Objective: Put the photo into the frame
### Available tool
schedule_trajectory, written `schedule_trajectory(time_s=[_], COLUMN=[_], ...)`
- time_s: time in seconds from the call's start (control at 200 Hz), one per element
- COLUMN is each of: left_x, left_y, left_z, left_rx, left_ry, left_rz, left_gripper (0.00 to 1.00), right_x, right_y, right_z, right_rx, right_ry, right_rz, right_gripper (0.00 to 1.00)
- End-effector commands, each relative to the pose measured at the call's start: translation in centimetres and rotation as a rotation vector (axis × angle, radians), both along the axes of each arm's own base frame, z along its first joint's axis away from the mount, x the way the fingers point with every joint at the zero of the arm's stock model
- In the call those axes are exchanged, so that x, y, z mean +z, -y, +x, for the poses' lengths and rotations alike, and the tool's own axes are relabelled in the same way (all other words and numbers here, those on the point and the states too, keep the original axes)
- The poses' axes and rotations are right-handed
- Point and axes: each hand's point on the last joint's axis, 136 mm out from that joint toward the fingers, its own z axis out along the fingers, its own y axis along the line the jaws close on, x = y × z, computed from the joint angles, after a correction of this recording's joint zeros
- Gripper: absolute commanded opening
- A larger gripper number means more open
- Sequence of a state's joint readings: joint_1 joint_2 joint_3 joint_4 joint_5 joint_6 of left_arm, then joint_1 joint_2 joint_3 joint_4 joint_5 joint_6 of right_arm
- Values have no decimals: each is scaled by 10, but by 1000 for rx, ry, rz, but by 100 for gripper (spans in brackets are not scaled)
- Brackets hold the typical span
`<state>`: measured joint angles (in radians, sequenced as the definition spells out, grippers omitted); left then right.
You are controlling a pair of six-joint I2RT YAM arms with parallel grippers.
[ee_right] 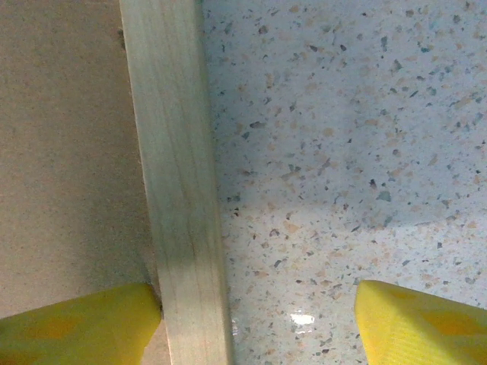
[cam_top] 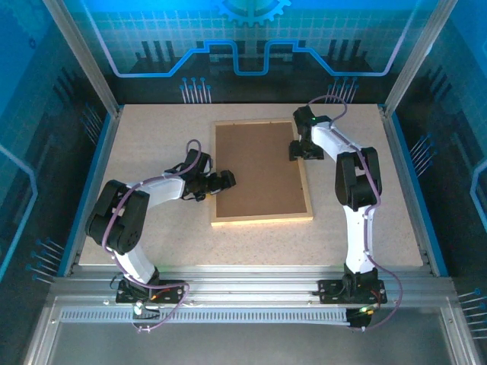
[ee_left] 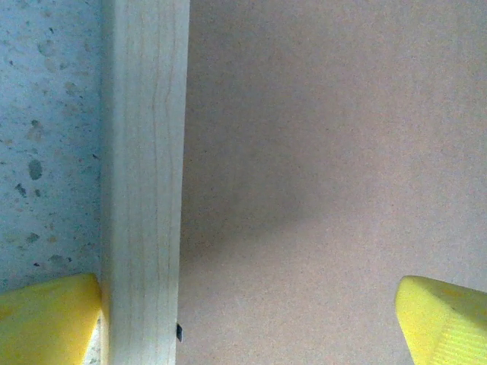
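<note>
A pale speckled worktop (cam_top: 152, 228) stretched between blue-lit walls, and near its middle the frame (cam_top: 261, 220) lay flat, its thin light wooden rails closed around a plain brown backing board (cam_top: 255, 171) that covered the whole opening; what lay beneath the board we could not tell. The left arm (cam_top: 122, 220) reached in low from the near-left corner and the right arm (cam_top: 354, 198) bent over from the near-right, each ending at one long side of the frame. From the left wrist we saw the left fingers (ee_left: 46, 323), yellow-tipped, spread wide and holding nothing: one sat on the worktop side just beside the left rail (ee_left: 144, 182), the other hung over the board, well apart from the wood. The right fingers (ee_right: 76, 323) were likewise released and straddled the right rail (ee_right: 179, 190), one over the board close against the rail's inner edge, its partner over bare worktop, apart from the rail.
</note>
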<state>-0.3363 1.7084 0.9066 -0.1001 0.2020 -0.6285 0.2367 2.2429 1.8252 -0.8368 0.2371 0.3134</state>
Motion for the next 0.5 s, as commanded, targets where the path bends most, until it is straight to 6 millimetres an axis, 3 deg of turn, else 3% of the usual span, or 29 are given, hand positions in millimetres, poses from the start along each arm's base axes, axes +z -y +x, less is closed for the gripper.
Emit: schedule_trajectory(time_s=[0.0,0.145,0.295,0.495], left_x=[11,15,27,44], left_y=[15,13,5,-9], left_z=[1,2,7,22], left_rx=[-38,-45,-35,-16], left_ry=[32,43,69,105], left_rz=[-69,-51,-43,-34], left_gripper=[99,99,99,99], right_x=[-39,-30,1,35], right_y=[-54,-60,-58,-28], right_z=[-34,-30,-21,-18], right_rx=[99,101,79,35], right_ry=[-155,-140,-59,27], right_rz=[103,172,277,307], right_gripper=[74,75,75,75])
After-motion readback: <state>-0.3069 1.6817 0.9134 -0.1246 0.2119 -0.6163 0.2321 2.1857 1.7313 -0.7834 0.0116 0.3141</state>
